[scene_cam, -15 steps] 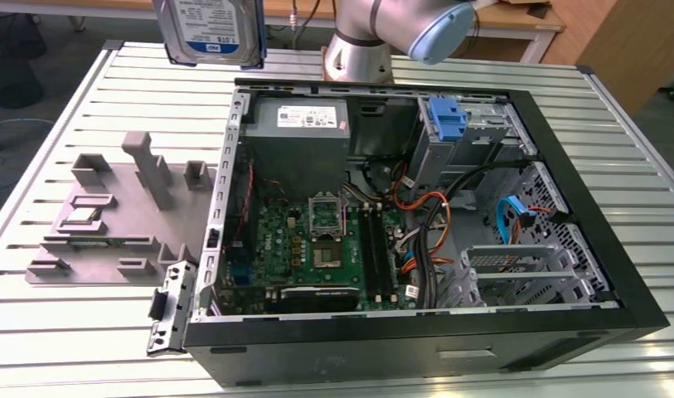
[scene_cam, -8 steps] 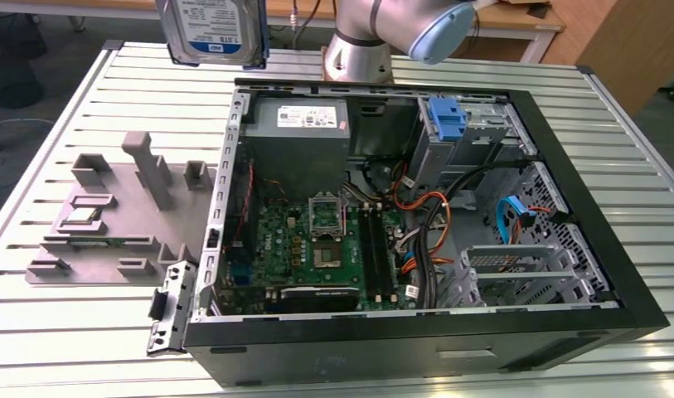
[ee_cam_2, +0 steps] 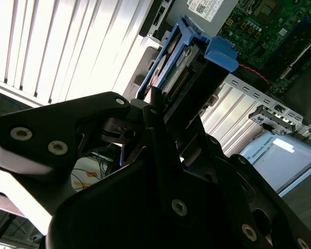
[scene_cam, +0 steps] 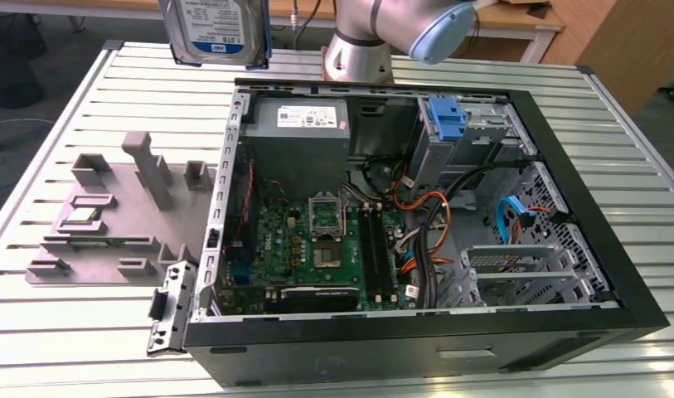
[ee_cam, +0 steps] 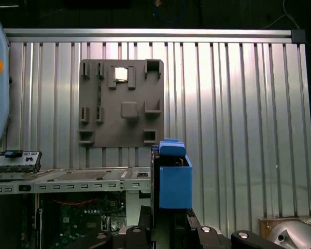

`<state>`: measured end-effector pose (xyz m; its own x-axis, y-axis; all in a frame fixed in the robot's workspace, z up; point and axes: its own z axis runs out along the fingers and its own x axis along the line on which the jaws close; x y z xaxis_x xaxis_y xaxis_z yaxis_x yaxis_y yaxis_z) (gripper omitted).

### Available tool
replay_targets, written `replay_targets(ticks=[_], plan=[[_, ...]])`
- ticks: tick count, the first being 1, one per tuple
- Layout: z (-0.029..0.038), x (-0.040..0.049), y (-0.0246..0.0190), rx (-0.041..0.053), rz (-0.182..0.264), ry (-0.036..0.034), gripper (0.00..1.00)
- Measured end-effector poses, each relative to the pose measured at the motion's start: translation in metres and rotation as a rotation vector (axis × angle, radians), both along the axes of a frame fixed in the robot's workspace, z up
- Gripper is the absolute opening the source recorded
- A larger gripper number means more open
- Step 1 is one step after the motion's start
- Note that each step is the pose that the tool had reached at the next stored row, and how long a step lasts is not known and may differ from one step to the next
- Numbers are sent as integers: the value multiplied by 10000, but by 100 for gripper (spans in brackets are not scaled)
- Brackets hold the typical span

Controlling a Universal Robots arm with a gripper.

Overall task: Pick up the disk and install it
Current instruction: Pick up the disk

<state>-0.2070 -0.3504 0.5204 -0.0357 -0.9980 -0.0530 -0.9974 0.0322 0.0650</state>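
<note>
The disk [scene_cam: 215, 33] hangs high above the slatted table, beyond the far left corner of the open computer case [scene_cam: 558, 207]. Its silver face and white-and-blue label are turned toward the exterior camera. In the second wrist view the disk [ee_cam_2: 179, 67] sits edge-on in its blue carrier frame, and my gripper [ee_cam_2: 155, 106] is shut on it with black fingers on both sides. In the first wrist view the carrier end of the disk [ee_cam: 174, 179] rises from the gripper [ee_cam: 168, 220], over the table beside the case's edge.
A grey fixture plate [scene_cam: 115, 215] with raised holders lies on the table at the exterior view's left of the case. Inside the case are a grey power supply [scene_cam: 301, 120], a motherboard [scene_cam: 314, 240], cables and a blue bracket [scene_cam: 448, 116] in the drive bay. The arm's base [scene_cam: 365, 41] stands behind the case.
</note>
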Motion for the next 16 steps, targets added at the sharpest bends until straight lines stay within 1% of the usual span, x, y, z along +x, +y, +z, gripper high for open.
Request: replay_targets(ticks=[16], plan=[[0, 78, 0, 1, -1, 0, 35]])
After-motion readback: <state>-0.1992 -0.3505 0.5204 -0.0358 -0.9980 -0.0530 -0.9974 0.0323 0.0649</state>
